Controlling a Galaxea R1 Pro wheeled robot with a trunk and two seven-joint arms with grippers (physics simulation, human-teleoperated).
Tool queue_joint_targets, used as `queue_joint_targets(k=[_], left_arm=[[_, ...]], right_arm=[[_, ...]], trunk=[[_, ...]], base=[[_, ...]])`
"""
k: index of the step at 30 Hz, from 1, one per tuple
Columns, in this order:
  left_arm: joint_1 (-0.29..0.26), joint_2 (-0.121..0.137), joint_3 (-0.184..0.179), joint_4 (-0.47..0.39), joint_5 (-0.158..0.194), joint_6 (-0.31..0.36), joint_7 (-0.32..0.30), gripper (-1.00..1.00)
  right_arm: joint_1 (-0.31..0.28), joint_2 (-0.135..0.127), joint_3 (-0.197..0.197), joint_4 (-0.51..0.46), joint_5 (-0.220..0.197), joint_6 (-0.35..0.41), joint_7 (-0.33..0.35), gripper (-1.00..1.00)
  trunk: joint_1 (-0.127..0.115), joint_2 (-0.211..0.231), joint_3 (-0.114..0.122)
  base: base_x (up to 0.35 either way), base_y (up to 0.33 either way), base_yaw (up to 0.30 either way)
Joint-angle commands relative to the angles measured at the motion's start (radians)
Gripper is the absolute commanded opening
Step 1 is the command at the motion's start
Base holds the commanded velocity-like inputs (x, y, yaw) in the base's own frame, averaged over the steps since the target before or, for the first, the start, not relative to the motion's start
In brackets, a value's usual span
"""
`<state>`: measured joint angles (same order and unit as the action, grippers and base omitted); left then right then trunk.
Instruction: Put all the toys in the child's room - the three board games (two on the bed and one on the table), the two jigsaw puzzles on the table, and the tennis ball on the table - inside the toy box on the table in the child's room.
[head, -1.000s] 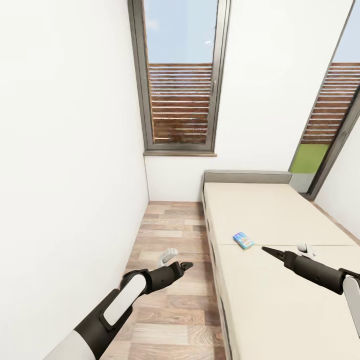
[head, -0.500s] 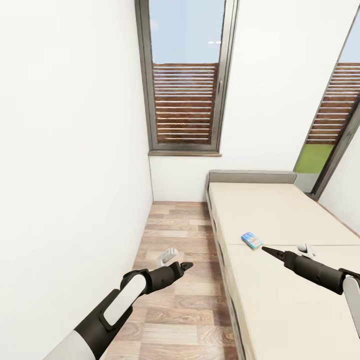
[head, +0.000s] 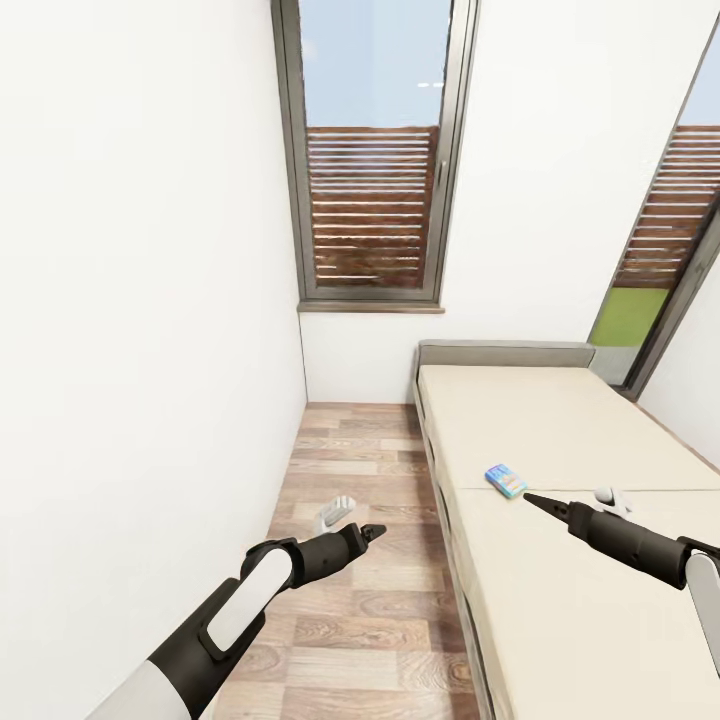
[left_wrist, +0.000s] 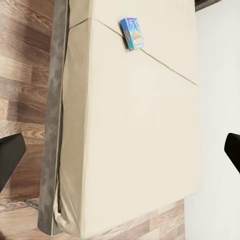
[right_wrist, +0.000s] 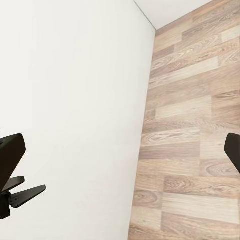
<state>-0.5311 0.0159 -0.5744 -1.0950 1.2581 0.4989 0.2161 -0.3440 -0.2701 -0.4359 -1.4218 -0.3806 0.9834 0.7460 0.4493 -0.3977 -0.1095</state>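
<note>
Robot is being held at the foot end of the bed (head: 560, 420), in the narrow strip of wood-plank floor (head: 350, 600) between the mattress and the white wall (head: 140, 300).

One blue board game (head: 506, 480) is being seen flat on the beige mattress, near the seam across the middle and close to the floor-side edge; from the left wrist camera the same box (left_wrist: 132, 33) is lying well beyond the fingers. No second game is being made out on the visible part of the bed.

Left end effector (head: 366, 531) is being carried over the floor; in the wrist view its fingers are sitting at the two edges of the frame, so it is judged wide and empty. Right end effector (head: 534, 499) is being extended over the mattress, near the blue box but apart from it, fingers likewise spread wide, nothing gripped.

Progress, as judged: nothing is being carried, so at least this bed game is left to be collected and taken to the toy box. The state of the tabletop toys cannot be told.
</note>
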Motion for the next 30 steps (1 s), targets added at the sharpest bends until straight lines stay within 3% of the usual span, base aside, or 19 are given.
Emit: queue_joint_targets(k=[1,30], left_arm=[[-0.001,0.001,-0.002,-0.002,0.011,0.0,0.009,1.0],[-0.001,0.001,-0.002,-0.002,0.011,0.0,0.009,1.0]], right_arm=[[-0.001,0.0,-0.001,0.0,0.003,0.004,0.006,1.0],[-0.001,0.0,-0.001,0.0,0.003,0.004,0.006,1.0]], trunk=[[0.001,-0.002,-0.002],[0.001,-0.002,-0.002]], base=[[0.0,0.008,0.0],[0.0,0.013,0.0]])
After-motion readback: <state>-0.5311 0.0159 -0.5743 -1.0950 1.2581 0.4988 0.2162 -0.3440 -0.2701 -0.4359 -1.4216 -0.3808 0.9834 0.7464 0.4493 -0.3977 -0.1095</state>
